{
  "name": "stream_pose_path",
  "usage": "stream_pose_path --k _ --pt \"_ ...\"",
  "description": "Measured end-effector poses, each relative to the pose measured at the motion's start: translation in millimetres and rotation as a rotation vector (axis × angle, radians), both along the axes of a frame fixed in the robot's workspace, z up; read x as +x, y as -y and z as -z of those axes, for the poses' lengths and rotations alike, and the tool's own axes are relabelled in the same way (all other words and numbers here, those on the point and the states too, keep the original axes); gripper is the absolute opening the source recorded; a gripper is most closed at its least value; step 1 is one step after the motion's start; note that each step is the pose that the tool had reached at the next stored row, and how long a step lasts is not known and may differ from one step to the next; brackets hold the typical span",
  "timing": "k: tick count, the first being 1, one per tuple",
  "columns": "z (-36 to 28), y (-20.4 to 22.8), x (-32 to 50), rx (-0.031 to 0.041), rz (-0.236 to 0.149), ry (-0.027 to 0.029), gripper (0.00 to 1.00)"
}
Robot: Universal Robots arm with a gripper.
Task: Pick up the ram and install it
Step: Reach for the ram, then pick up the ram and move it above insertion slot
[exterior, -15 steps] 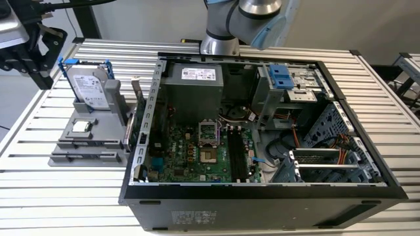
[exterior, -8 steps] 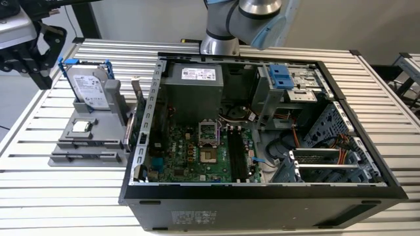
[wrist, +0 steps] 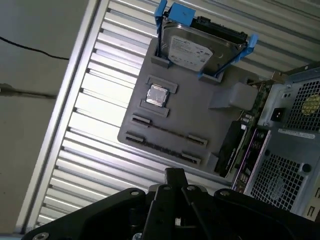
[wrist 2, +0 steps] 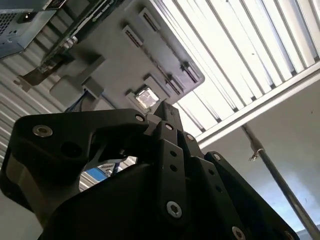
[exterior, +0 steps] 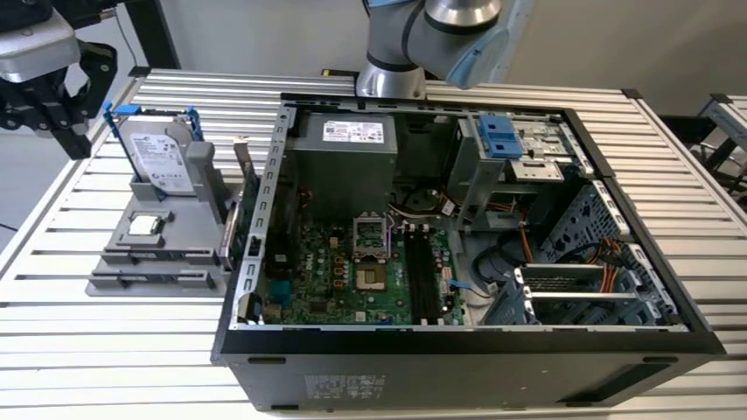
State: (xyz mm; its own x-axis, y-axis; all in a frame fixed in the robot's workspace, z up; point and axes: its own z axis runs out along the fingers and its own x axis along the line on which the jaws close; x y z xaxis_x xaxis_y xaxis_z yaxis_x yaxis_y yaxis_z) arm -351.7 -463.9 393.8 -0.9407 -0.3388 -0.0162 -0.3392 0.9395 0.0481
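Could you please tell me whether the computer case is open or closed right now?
Open. The computer case has no panel over its upward-facing side, leaving the motherboard exposed.

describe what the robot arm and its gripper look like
The arm is made of rounded silver-grey metal segments, with a pale blue cap on one joint. The gripper is matte black, with a chunky angular housing and flat linkage bars that are pinned together with small silver screws.
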Motion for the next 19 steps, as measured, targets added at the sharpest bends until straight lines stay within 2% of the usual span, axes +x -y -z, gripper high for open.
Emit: stream_pose_path --k 19 --pt "-0.1 0.0 0.0 -0.0008 -0.335 0.0000 0.00"
